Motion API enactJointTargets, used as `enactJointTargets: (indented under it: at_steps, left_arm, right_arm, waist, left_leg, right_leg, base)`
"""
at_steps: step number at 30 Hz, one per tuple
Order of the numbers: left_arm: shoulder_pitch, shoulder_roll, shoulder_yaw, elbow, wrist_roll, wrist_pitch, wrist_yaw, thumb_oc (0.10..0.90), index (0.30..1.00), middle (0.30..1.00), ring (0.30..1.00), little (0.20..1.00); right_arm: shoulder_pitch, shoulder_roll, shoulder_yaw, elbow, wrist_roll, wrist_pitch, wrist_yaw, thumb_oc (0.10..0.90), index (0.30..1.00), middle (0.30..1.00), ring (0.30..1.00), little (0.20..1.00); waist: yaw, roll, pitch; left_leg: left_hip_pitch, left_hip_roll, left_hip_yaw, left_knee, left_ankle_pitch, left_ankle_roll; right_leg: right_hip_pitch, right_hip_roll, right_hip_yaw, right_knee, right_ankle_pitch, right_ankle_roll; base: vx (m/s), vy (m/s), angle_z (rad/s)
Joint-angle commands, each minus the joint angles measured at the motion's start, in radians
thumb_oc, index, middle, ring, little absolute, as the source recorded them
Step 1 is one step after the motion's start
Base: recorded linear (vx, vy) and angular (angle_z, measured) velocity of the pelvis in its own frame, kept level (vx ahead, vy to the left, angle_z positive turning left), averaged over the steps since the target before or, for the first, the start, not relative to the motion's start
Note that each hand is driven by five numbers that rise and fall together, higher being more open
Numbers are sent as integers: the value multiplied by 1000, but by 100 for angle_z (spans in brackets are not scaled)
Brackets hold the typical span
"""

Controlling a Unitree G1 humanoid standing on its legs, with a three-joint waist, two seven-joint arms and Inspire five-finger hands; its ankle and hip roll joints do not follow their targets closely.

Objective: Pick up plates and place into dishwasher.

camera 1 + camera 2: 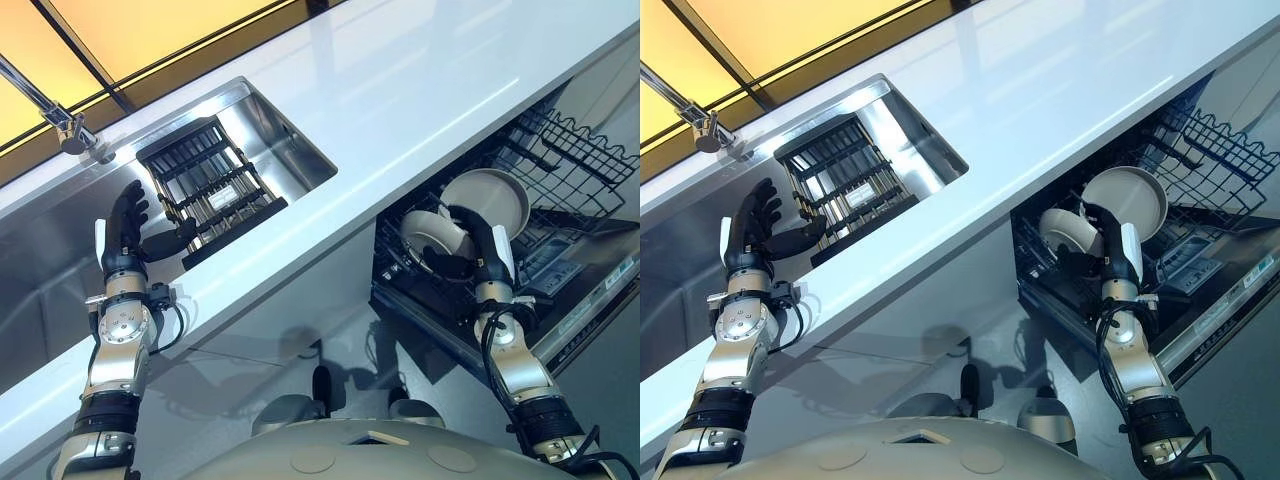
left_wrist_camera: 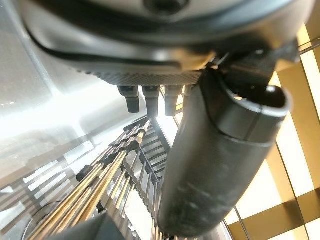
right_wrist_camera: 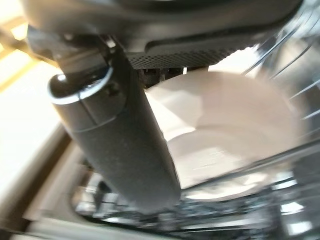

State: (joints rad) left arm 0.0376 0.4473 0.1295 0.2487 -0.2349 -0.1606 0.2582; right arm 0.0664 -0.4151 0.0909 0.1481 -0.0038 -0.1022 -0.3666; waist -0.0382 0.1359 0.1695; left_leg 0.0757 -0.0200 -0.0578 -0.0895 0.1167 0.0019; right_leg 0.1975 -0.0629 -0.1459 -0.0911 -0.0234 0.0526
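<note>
In the left eye view, the left hand [image 1: 128,232] is over the sink [image 1: 290,135], with its fingers straight and spread, holding nothing; its thumb points toward the dark dish rack [image 1: 210,185] that sits in the sink. A faucet [image 1: 62,120] stands at the far left. On the right, the dishwasher [image 1: 560,250] is open and its lower basket [image 1: 580,160] is pulled out. Two plates stand in it: a larger plate [image 1: 492,197] farther back and a smaller plate [image 1: 432,236] just in front of it. The right hand [image 1: 478,250] is at the smaller plate, with the thumb across its face.

The right eye view shows the same arrangement.

In the left wrist view, the fingers are relaxed above the bars of the rack and touch nothing.

In the right wrist view, the thumb lies against the white plate, but I cannot tell if the fingers close behind the rim.

My judgement: the plate is being set between the prongs. If the hand lets go before the rim sits in a slot, the plate can tip onto the larger one or slide down; pulling the thumb back carelessly could also drag it out
</note>
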Motion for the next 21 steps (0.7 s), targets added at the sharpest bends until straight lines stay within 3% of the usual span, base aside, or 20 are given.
enactJointTargets:
  at_steps: [1, 11, 17, 21]
  left_arm:
    - [-73, 53, 24, -24, 25, -97, 28, 800, 900, 900, 900, 900]
    - [-36, 63, 95, -54, 29, -93, 9, 800, 900, 900, 900, 900]
    - [-27, 74, 119, -20, 1, -137, 9, 800, 900, 900, 900, 900]
    - [-22, 78, 129, -30, -9, -131, 7, 800, 900, 900, 900, 900]
  right_arm:
    - [-136, 36, -94, -176, 73, -246, -44, 800, 900, 900, 900, 900]
    - [-63, 72, -256, -177, 303, -245, 25, 800, 900, 900, 900, 900]
    - [-36, 96, -330, -107, 461, -298, -55, 800, 900, 900, 900, 900]
    - [-14, 118, -374, -35, 585, -253, -46, 800, 900, 900, 900, 900]
  waist:
    - [33, -19, -43]
    - [1, -38, -65]
    - [-19, -40, -65]
    - [-28, -39, -64]
  left_leg:
    - [57, -58, 22, 19, -150, 41]
    - [64, -51, 62, 15, -157, 45]
    - [69, -45, 86, 10, -164, 45]
    - [71, -41, 98, 6, -165, 45]
  right_leg:
    - [-143, 42, 32, 206, -120, -4]
    - [-137, 54, 47, 179, -108, -2]
    - [-138, 57, 59, 173, -107, 2]
    - [-139, 57, 64, 168, -105, 4]
  base:
    - [0, 0, 0]
    - [-12, -29, -8]
    - [-6, -8, -15]
    - [0, -1, -13]
